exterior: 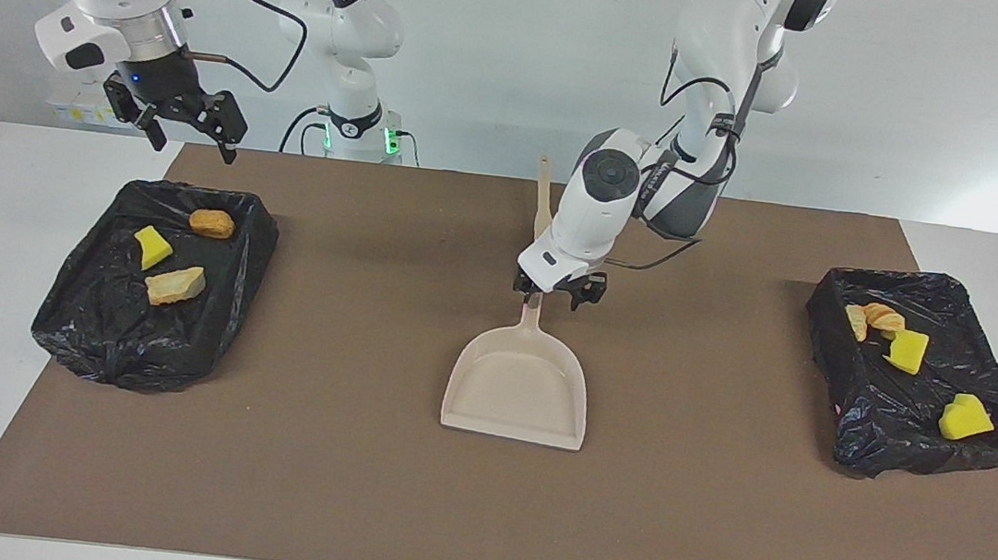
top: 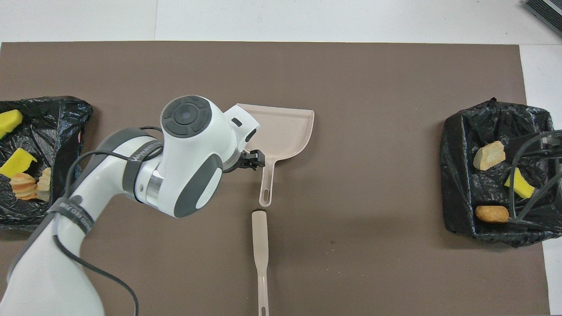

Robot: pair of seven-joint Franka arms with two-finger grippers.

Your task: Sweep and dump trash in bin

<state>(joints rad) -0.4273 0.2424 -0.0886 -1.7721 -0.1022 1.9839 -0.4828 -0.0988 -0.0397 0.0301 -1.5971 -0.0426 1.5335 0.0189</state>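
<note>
Left gripper (exterior: 560,292): jaws spread wide, holding nothing, raised just over the handle of the dustpan (exterior: 517,388).
Right gripper (exterior: 189,121): jaws apart, empty, waiting above the lined bin (exterior: 99,335) at the right arm's end of the table.
Dustpan: flat on the brown mat (exterior: 329,485) mid-table, handle pointing toward the robots.
Brush handle (top: 260,245): lies on the mat nearer the robots, in line with the dustpan handle.
Trash (exterior: 175,284): sponge wedges and bread-like lumps lie inside that bin and inside the second lined bin (exterior: 908,448) at the left arm's end.
</note>
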